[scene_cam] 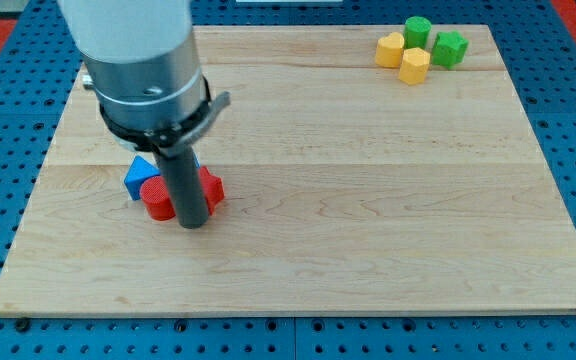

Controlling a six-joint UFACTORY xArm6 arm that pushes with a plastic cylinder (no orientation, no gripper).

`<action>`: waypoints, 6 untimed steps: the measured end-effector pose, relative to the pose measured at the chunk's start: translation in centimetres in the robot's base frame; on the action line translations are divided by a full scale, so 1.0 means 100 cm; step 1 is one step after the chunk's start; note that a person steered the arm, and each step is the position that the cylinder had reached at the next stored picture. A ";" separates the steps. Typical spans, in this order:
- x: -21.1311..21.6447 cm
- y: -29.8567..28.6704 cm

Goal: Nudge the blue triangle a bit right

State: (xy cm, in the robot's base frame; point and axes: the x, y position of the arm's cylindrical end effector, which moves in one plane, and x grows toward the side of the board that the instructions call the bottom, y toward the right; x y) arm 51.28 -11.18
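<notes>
Blue triangle sits at the counter's left, in plain view left of our rod, touching one red block on its lower right. Our tip rests just below-right of that cluster, on the wrong side for a rightward push. We carry no fingers, so nothing is grasped or released. Yellow and green blocks lie close together at the view's top right.

Risk: pushing from the left, the triangle would shove the red block along; an off-centre contact would spin it instead.
</notes>
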 end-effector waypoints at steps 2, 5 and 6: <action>-0.052 0.060; 0.028 -0.053; 0.028 -0.122</action>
